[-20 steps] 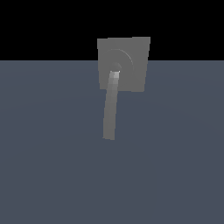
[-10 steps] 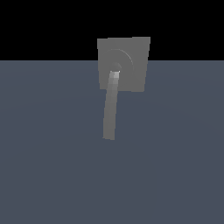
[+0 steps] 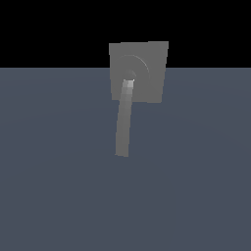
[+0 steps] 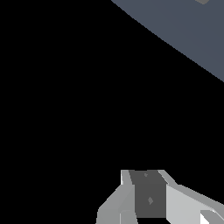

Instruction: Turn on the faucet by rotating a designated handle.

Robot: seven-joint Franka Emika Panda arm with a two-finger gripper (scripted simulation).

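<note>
One grey faucet (image 3: 138, 71) stands at the far edge of the blue-grey floor (image 3: 196, 171), its square plate upright and tilted slightly, with raised concentric rings around the centre. From that centre the handle (image 3: 124, 120) runs as a long slim bar toward the camera, lighter at its root, its free end hanging over the open floor. Nothing touches it. In the wrist view the gripper (image 4: 148, 205) shows only in part against blackness; whether its fingers are apart or closed cannot be told.
</note>
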